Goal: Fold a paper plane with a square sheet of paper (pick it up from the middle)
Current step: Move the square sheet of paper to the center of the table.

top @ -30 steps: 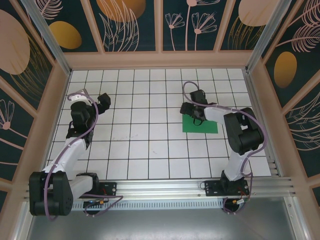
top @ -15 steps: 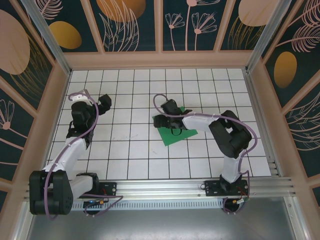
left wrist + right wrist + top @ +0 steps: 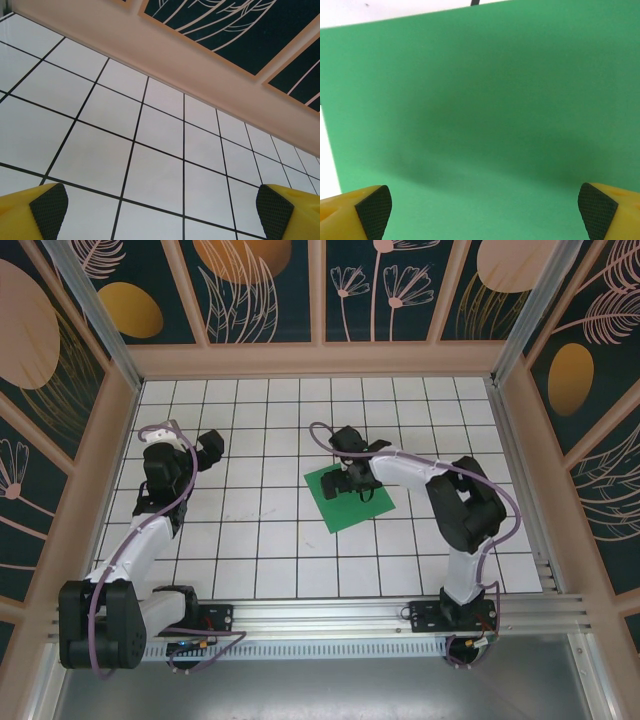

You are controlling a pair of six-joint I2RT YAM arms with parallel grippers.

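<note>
The square sheet of paper (image 3: 340,508) lies flat and unfolded near the middle of the desk (image 3: 250,540), turned askew to the desk's edges. My right gripper (image 3: 356,483) hovers over the sheet's far half, jaws spread wide and grasping nothing, likely so I can come down on the middle as asked. My left gripper (image 3: 208,443), also released and empty, hangs well apart over bare desk. All four paper edges look reachable, and the walls (image 3: 320,360) stand well back.

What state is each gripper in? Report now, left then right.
Left gripper: open, holding nothing.
Right gripper: open, over the square sheet of paper, not gripping it.
</note>
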